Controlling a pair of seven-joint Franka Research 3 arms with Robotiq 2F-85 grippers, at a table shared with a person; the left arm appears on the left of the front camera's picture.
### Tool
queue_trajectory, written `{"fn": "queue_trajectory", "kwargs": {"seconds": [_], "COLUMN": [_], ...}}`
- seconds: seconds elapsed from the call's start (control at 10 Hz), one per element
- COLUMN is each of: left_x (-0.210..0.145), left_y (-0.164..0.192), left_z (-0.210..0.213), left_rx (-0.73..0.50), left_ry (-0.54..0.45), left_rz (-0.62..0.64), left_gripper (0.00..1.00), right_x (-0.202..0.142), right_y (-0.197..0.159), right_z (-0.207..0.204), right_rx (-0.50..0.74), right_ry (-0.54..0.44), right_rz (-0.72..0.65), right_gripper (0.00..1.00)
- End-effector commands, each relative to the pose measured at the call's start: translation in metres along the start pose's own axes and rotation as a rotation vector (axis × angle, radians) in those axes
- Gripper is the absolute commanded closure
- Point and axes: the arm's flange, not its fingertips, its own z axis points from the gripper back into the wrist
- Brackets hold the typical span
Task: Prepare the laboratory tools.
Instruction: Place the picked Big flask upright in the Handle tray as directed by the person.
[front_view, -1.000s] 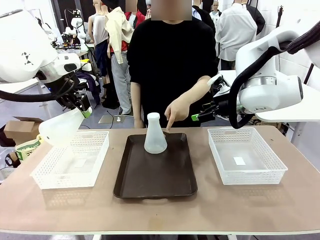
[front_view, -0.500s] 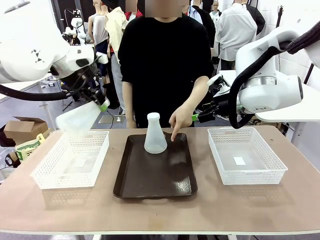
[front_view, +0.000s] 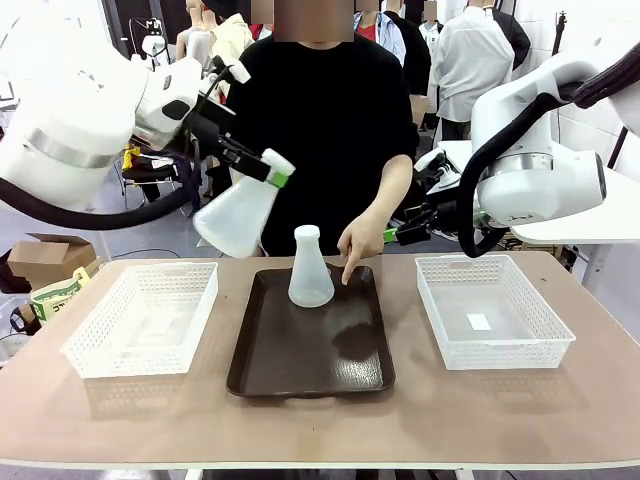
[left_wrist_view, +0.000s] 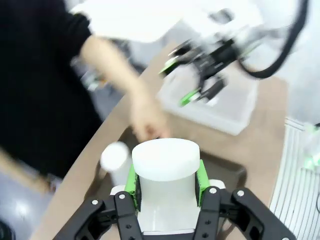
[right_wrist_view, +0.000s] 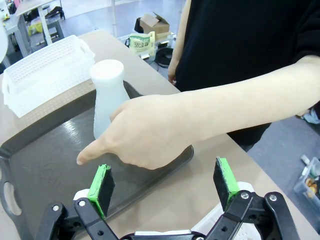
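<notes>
One frosted-white conical flask (front_view: 236, 218) hangs tilted in the air, left of the person and above the gap between the left basket and the tray. My left gripper (front_view: 272, 170) is shut on its neck. In the left wrist view the flask (left_wrist_view: 165, 167) sits between the green pads (left_wrist_view: 131, 181). A second flask (front_view: 310, 268) stands upright at the far end of the dark brown tray (front_view: 310, 360); it also appears as the flask (right_wrist_view: 107, 95) in the right wrist view. My right gripper (front_view: 408, 232) hovers open beyond the table's far edge, and in its own view the right gripper (right_wrist_view: 165, 182) holds nothing.
A person stands at the far side; their hand (front_view: 356, 243) points a finger down at the tray just right of the standing flask. White mesh baskets sit left (front_view: 90, 355) and right (front_view: 545, 340) of the tray. The hand (right_wrist_view: 145, 132) is just ahead of my right gripper.
My left arm has swung the held flask up and rightward, from over the left basket toward the tray. The person's pointing hand shifted slightly right. The right arm has not moved.
</notes>
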Motion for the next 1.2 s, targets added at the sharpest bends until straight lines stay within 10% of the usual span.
{"fn": "queue_trajectory", "kwargs": {"seconds": [0.0, 0.4, 1.1], "left_x": [-0.041, -0.044, -0.06], "left_y": [0.026, 0.022, 0.023], "left_z": [-0.01, -0.012, -0.012], "left_rx": [-0.353, -0.547, -0.544], "left_ry": [-0.195, -0.341, -0.324], "left_rz": [-0.111, -0.157, -0.133], "left_gripper": [1.0, 1.0, 1.0], "right_x": [0.0, 0.0, 0.0], "right_y": [0.0, 0.0, 0.0], "right_z": [0.0, 0.0, 0.0], "right_rx": [0.0, 0.0, 0.0], "right_ry": [0.001, 0.001, 0.001], "right_rz": [-0.002, -0.002, -0.002], "right_gripper": [0.0, 0.0, 0.0]}}
